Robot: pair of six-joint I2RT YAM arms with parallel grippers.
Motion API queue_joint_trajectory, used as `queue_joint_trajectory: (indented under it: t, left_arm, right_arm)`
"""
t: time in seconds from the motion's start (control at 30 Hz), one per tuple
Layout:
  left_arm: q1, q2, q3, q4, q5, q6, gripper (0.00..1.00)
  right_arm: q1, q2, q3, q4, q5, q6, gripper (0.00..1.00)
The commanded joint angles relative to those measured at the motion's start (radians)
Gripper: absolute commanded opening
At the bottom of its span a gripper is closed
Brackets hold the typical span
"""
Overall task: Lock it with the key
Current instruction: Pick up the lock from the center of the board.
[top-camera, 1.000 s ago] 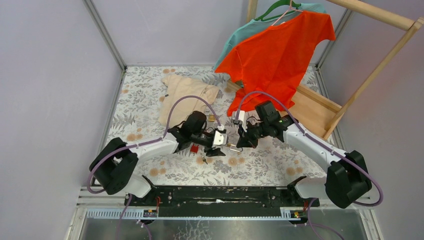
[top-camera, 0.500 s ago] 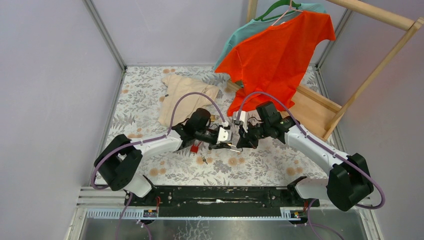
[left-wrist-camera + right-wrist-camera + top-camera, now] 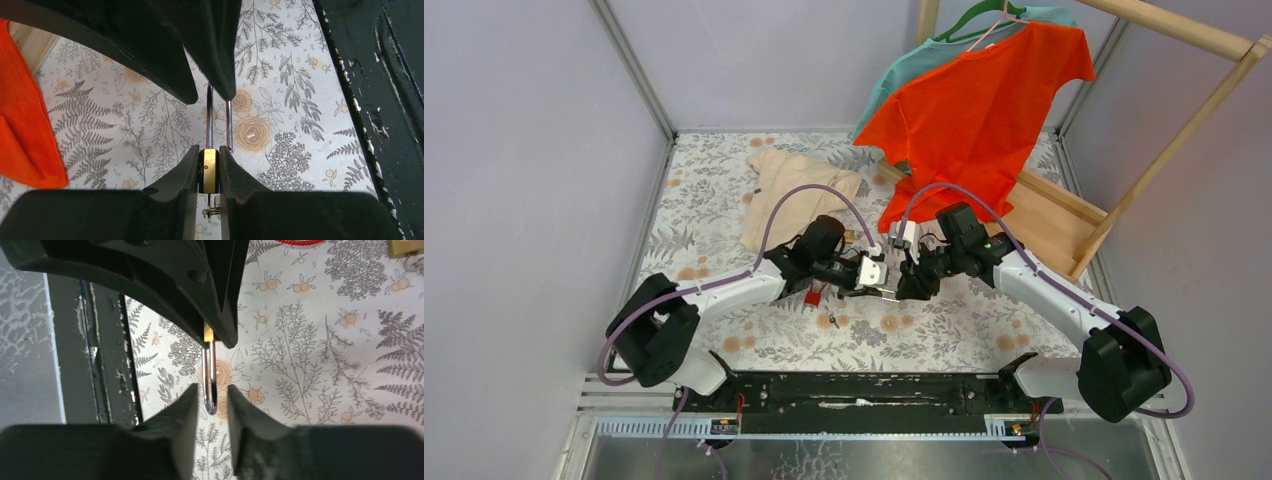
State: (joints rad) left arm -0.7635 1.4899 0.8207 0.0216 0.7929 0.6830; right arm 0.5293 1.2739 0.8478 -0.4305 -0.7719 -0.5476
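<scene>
Fern-print tablecloth (image 3: 714, 190), lilac walls (image 3: 524, 150); left gripper (image 3: 207, 152) pinching padlock (image 3: 209, 172), right gripper (image 3: 211, 388) jaws parted round shackle (image 3: 211, 375)

This looks like a robotics lab test cell, not a home, though little shows beyond the enclosure. Plain pale panels (image 3: 524, 150) on aluminium posts (image 3: 634, 70) wall in a table with a floral cloth (image 3: 714, 200). The left arm (image 3: 724, 292) and right arm (image 3: 1054, 290) are bolted to a black rail (image 3: 864, 390) at the near edge. Far right, a wooden rack (image 3: 1184, 130) carries an orange shirt (image 3: 984, 110) and a teal shirt (image 3: 894, 85). A beige garment (image 3: 794, 195) lies far left.
</scene>
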Motion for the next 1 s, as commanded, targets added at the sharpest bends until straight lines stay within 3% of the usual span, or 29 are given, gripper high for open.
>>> queue_joint_trajectory:
  t: [0.0,0.1,0.23,0.7,0.83,0.97]
  left_arm:
    - [-0.003,-0.064,0.011,-0.020,-0.031,0.033,0.00]
    - [-0.002,-0.093,-0.011,0.015,-0.032,0.014,0.00]
    - [-0.003,-0.107,-0.027,0.026,-0.035,0.010,0.00]
    - [-0.002,-0.108,-0.037,0.020,-0.031,0.009,0.00]
    - [-0.003,-0.109,-0.034,-0.001,-0.021,0.017,0.05]
    - [-0.001,-0.110,-0.031,-0.056,-0.012,0.049,0.20]
  right_arm:
    - [0.005,-0.006,0.039,-0.001,-0.020,0.044,0.42]
    - [0.001,0.007,0.034,0.013,-0.026,0.077,0.52]
    - [-0.006,0.021,0.035,0.017,-0.056,0.091,0.55]
    - [-0.006,0.018,0.035,0.017,-0.083,0.059,0.02]
    - [-0.006,0.003,0.029,-0.004,-0.090,0.021,0.00]
    - [-0.006,-0.009,0.033,-0.033,-0.101,-0.012,0.00]
